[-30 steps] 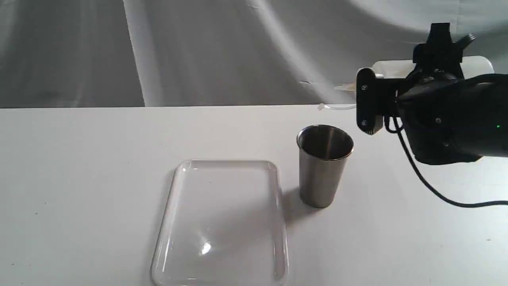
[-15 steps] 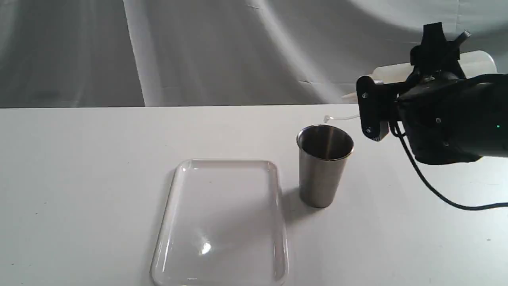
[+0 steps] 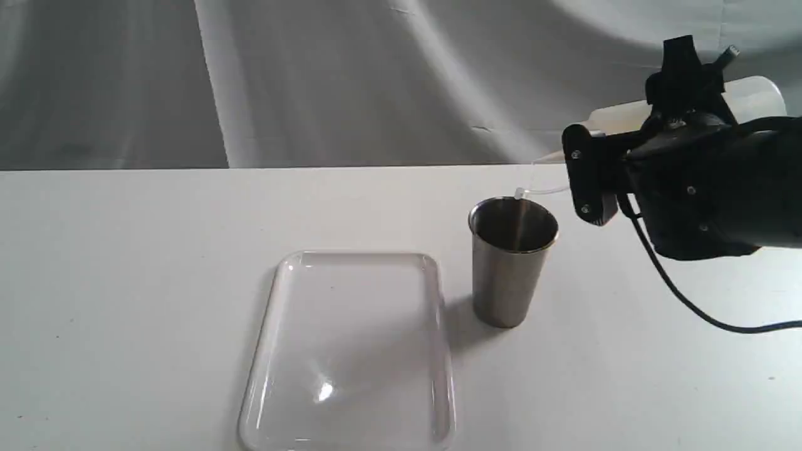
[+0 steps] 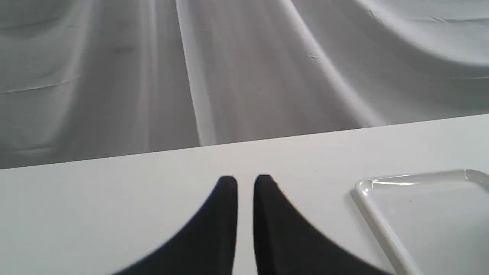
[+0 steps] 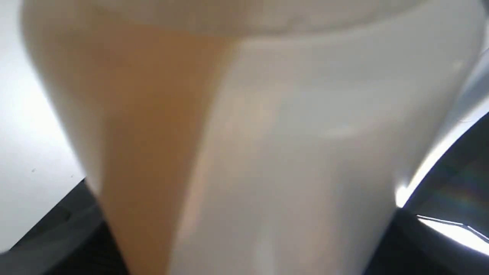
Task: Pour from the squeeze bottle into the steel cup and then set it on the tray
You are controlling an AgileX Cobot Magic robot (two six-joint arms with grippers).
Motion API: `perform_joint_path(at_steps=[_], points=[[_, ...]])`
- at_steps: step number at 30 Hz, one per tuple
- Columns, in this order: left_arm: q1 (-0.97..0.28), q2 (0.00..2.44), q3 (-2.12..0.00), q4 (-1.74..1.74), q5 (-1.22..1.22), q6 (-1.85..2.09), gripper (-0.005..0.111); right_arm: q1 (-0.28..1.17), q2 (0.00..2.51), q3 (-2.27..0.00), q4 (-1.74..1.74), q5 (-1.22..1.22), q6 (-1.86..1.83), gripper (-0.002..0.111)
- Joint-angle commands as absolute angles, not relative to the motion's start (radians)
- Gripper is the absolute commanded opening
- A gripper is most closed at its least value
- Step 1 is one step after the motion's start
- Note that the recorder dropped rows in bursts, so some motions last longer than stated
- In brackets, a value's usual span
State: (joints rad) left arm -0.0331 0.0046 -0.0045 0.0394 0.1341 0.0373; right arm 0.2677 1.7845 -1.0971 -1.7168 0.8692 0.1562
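You have one squeeze bottle [image 3: 755, 100], one steel cup [image 3: 510, 269], one tray [image 3: 357, 255] and one counter [image 3: 125, 282]. You also have two pincers: the left pincer [image 4: 245, 183] and the right pincer [image 3: 689, 69].

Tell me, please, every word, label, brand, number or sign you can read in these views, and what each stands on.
None can be read: the squeeze bottle, the steel cup, the tray and the table carry no visible text, label or number.
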Motion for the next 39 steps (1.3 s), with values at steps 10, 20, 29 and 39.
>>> perform_joint_path(at_steps=[10, 20, 29, 39], points=[[-0.039, 0.000, 0.000, 0.040, 0.133, 0.035, 0.008, 0.280, 1.771, -1.108, -1.744, 0.899, 0.155, 0.051], [-0.039, 0.000, 0.000, 0.040, 0.133, 0.035, 0.008, 0.281, 1.752, -1.108, -1.744, 0.904, 0.119, 0.051], [-0.039, 0.000, 0.000, 0.040, 0.133, 0.033, 0.008, 0.289, 1.738, -1.108, -1.744, 0.906, 0.078, 0.051], [-0.039, 0.000, 0.000, 0.040, 0.133, 0.035, 0.008, 0.296, 1.738, -1.108, -1.744, 0.906, 0.029, 0.051]])
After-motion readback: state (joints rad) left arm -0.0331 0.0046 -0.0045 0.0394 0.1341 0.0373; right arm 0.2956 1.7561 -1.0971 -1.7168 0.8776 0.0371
